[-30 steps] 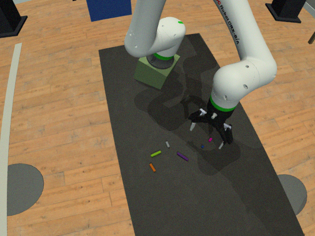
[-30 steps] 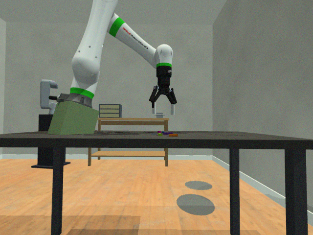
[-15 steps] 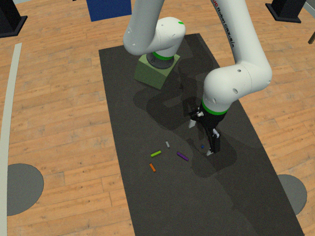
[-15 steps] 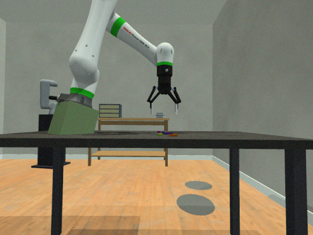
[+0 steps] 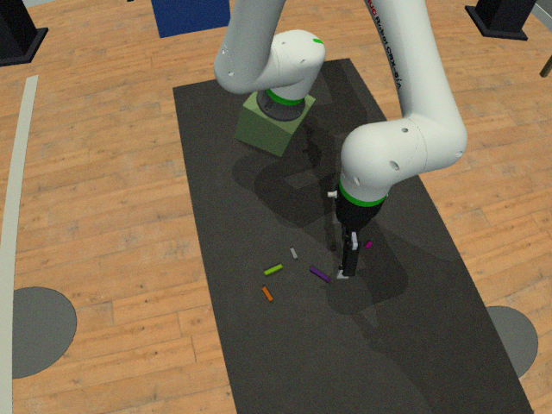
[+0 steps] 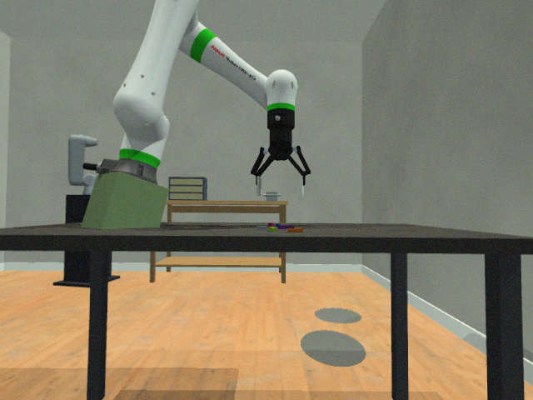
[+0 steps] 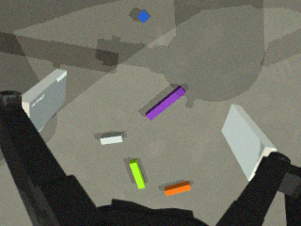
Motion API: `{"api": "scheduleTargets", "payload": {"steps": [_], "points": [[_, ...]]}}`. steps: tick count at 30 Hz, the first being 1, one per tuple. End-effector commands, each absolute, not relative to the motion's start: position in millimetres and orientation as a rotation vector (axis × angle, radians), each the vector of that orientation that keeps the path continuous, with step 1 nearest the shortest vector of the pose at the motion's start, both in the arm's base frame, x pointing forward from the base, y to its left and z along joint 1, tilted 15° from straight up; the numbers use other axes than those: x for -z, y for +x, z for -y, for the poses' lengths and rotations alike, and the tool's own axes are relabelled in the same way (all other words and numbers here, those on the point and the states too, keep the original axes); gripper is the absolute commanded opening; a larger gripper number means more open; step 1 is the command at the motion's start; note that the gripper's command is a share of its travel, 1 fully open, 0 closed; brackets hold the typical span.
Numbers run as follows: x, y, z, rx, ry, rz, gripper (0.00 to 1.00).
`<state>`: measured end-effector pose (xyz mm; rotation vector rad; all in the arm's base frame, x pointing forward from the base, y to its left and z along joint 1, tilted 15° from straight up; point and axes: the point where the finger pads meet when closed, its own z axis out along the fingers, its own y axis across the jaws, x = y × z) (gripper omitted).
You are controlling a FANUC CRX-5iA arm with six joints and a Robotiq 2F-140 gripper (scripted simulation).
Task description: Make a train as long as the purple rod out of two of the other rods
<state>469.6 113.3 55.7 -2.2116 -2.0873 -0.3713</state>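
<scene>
Several rods lie apart on the dark mat point(image 5: 311, 267). The purple rod point(image 5: 319, 273) shows in the wrist view point(image 7: 165, 103) near the middle. The lime rod point(image 5: 272, 269) point(image 7: 137, 173), the grey rod point(image 5: 293, 253) point(image 7: 111, 138) and the orange rod point(image 5: 266, 293) point(image 7: 178, 188) lie to its left. The magenta rod point(image 5: 368, 244) lies to the right of the arm. The blue rod point(image 7: 143, 16) shows only in the wrist view. My gripper point(image 6: 280, 187) is open and empty, well above the table, over the rods; its finger pads frame the purple rod.
The green base block point(image 5: 272, 120) stands at the back of the mat. A wooden bench point(image 6: 223, 207) with a drawer box stands behind the table. The arm's shadow covers the mat around the magenta rod.
</scene>
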Motion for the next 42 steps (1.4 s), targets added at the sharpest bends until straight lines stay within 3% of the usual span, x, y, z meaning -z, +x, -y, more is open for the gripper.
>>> {"api": "scheduleTargets", "payload": {"steps": [1,42], "points": [[-53.6,471.6,-105.9,0.354,-2.345,1.93,1.0],[-29.8,481.8,-28.8,0.193,-2.925,0.096,1.0]]}}
